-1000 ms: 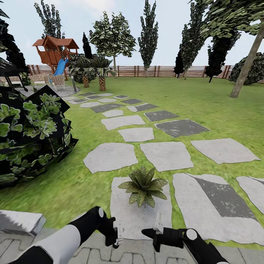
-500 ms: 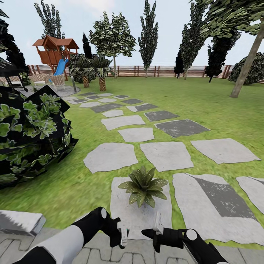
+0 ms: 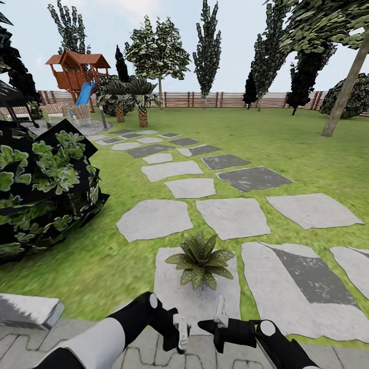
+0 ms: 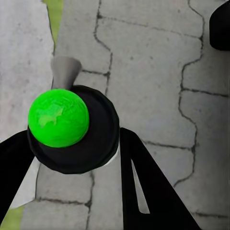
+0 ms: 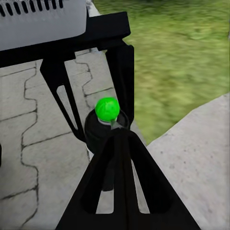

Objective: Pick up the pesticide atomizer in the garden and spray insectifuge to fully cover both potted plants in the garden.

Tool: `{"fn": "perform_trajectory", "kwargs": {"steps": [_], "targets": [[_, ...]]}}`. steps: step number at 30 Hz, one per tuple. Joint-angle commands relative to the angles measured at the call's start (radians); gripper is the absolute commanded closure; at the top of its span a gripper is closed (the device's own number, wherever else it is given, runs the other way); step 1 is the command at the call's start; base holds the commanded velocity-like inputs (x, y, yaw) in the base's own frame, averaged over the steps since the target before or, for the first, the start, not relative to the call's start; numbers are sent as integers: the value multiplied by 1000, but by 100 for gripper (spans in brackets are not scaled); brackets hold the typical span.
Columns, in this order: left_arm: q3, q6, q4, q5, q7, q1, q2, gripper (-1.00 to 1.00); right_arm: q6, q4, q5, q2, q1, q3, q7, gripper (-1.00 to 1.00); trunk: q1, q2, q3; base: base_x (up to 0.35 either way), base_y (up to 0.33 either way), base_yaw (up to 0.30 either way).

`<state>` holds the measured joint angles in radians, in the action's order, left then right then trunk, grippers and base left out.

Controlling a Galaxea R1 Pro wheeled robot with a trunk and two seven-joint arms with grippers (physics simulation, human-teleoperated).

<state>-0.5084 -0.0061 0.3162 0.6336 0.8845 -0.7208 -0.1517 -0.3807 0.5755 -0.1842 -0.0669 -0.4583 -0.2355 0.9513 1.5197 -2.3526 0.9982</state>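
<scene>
The left gripper [image 3: 180, 332] pinches the pesticide atomizer [image 4: 72, 129] upright. Just right of it, the right gripper [image 3: 219, 311], its spread undeterminable, hovers. The potted plant [image 3: 201, 260] sits just beyond both on a stepping stone [image 3: 169, 292], slightly nearer the right.

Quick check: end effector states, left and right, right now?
Left end effector: shut on the spray bottle, fingers on both sides of it.
Right end effector: cannot tell; nothing seen between its fingers.
</scene>
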Motion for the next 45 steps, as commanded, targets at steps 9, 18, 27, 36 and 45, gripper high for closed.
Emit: {"fn": "perform_trajectory", "kwargs": {"steps": [9, 18, 27, 36, 45], "targets": [[2, -3, 3, 8, 5, 11, -9, 100, -4, 1, -6, -1, 0, -2, -2, 100, 0, 0, 1, 0, 0, 0], [2, -3, 12, -14, 5, 11, -14, 100, -4, 1, -6, -1, 0, -2, -2, 100, 0, 0, 1, 0, 0, 0], [2, -7, 14, -26, 8, 12, -18, 100, -4, 1, -6, -1, 0, -2, -2, 100, 0, 0, 1, 0, 0, 0], [2, -57, 12, -26, 8, 12, -21, 100, -4, 1, -6, -1, 0, -2, -2, 100, 0, 0, 1, 0, 0, 0], [4, -58, 13, -28, 8, 12, -22, 100, -4, 1, -6, -1, 0, -2, -2, 100, 0, 0, 1, 0, 0, 0]]}}
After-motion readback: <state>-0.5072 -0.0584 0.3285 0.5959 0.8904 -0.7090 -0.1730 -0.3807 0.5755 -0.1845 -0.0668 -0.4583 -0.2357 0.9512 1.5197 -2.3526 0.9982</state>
